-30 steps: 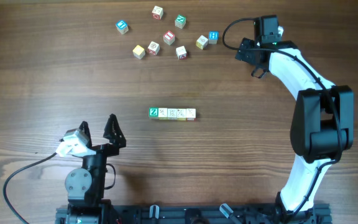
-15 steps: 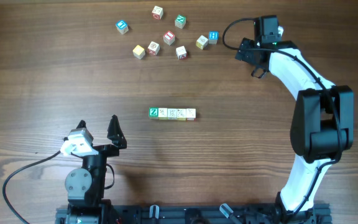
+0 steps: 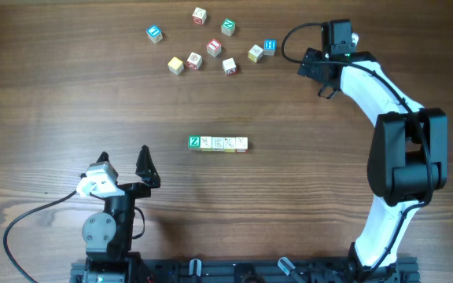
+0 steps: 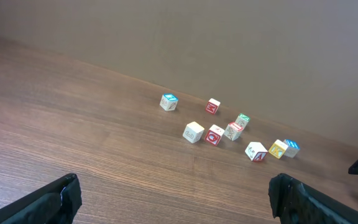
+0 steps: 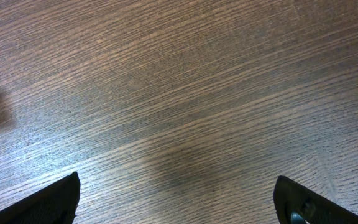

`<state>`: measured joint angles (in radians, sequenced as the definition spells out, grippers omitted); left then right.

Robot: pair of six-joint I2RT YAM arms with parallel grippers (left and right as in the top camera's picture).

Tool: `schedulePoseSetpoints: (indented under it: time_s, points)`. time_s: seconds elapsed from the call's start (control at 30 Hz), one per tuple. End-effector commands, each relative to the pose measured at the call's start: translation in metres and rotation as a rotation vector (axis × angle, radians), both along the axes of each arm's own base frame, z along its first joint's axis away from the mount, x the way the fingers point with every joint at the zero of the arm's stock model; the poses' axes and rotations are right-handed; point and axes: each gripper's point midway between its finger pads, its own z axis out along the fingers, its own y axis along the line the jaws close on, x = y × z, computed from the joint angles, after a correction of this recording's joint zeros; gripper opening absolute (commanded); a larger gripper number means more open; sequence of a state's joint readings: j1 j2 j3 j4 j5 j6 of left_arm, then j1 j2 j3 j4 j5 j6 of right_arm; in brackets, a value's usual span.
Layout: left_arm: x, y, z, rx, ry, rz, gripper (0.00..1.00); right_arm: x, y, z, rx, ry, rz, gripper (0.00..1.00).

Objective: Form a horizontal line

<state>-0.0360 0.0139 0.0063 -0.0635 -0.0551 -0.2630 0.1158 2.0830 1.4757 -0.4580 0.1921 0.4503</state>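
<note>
Overhead: left gripper (image 3: 124, 153) wide open, holding nothing.

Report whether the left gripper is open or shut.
Open. The left gripper shows fingers far apart, nothing between them.

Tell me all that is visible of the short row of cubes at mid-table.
The row is five small wooden-looking cubes, touching side by side in a straight horizontal line on the table. The leftmost cube shows a green top with a white Z; the rest are cream or pale yellow. Nothing else touches it.
</note>
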Motion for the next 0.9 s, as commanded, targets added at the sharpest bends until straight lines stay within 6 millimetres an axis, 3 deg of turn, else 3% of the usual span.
schedulePoseSetpoints:
  time_s: [0.0,0.1,0.17,0.3,0.47,0.5,0.53,0.6,0.7,0.77,0.87]
  points:
    - [0.000,0.003,0.000,0.024,-0.001,0.011,1.00,0.003,-0.002,0.006,-0.016,-0.016,-0.003,1.00]
    - [0.000,0.003,0.000,0.024,-0.001,0.011,1.00,0.002,-0.002,0.001,-0.018,-0.006,-0.003,1.00]
    - [0.000,0.003,0.000,0.024,-0.001,0.011,1.00,0.003,-0.001,0.009,-0.016,-0.021,-0.002,1.00]
    - [0.000,0.003,0.000,0.024,-0.001,0.011,1.00,0.006,0.002,0.041,-0.008,-0.087,0.004,1.00]
    - [0.000,0.003,0.000,0.024,-0.001,0.011,1.00,0.003,0.008,0.131,0.017,-0.269,0.015,1.00]
    - [0.000,0.003,0.000,0.024,-0.001,0.011,1.00,-0.002,0.007,0.167,0.026,-0.343,0.014,1.00]
    - [0.000,0.003,0.000,0.024,-0.001,0.011,1.00,-0.005,0.007,0.180,0.030,-0.369,0.014,1.00]
    - [0.000,0.003,0.000,0.024,-0.001,0.011,1.00,-0.016,0.006,0.220,0.041,-0.454,0.013,1.00]
    - [0.000,0.003,0.000,0.024,-0.001,0.011,1.00,-0.033,0.003,0.266,0.054,-0.553,0.012,1.00]
    - [0.000,0.003,0.000,0.024,-0.001,0.011,1.00,-0.053,0.000,0.307,0.066,-0.643,0.010,1.00]
    - [0.000,0.003,0.000,0.024,-0.001,0.011,1.00,-0.062,-0.001,0.323,0.071,-0.682,0.010,1.00]
